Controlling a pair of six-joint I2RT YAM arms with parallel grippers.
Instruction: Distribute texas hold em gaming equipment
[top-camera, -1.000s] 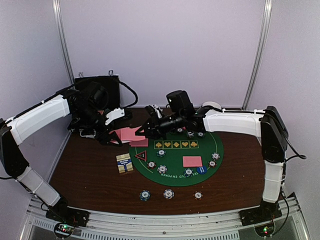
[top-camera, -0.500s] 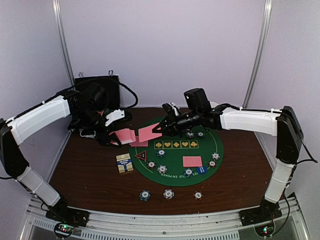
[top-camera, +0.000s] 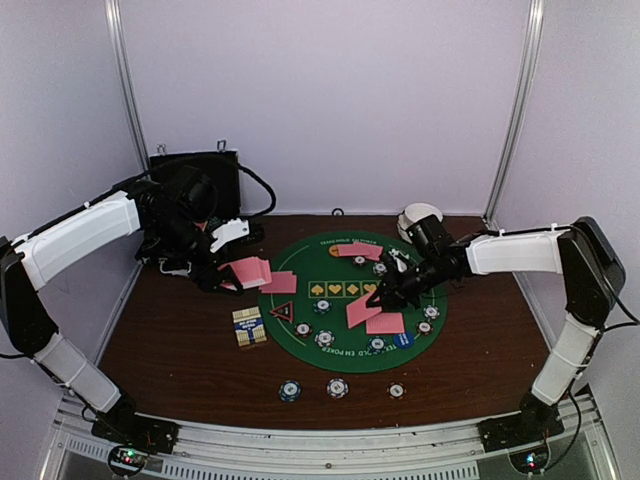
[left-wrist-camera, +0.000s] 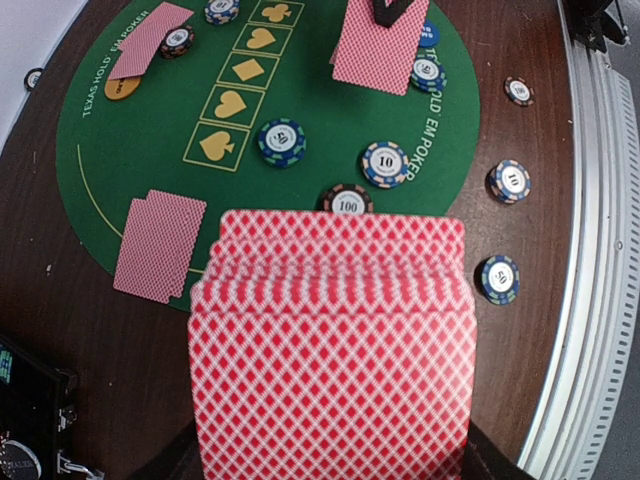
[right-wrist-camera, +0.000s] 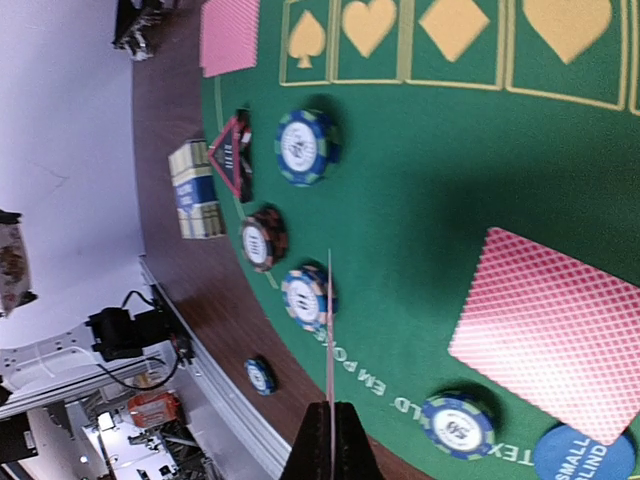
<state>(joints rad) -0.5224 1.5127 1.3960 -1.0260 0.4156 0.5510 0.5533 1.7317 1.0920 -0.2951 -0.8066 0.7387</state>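
My left gripper (top-camera: 226, 272) hovers over the table's left side, shut on a fanned stack of pink-backed cards (left-wrist-camera: 330, 360) that hides its fingers in the left wrist view. Over the right half of the green mat (top-camera: 300, 340), my right gripper (top-camera: 386, 291) is shut on one card (top-camera: 362, 308), seen edge-on (right-wrist-camera: 328, 330) between its fingertips. That card hangs tilted just above a face-down card (right-wrist-camera: 560, 335) lying on the mat. More cards lie at the far edge (top-camera: 360, 250) and left edge (top-camera: 279, 284). Poker chips (top-camera: 324, 339), a triangle marker (top-camera: 283, 311) and a blue button (top-camera: 402, 340) sit on the mat.
Three chips (top-camera: 337, 387) lie on the brown table in front of the mat. A blue-yellow card box (top-camera: 249, 326) rests left of the mat. A black case (top-camera: 195, 175) stands at the back left and white bowls (top-camera: 418, 216) at the back right.
The right gripper took a card from the left gripper's stack and carried it right and nearer, down over the mat's right side. The left arm stayed put.
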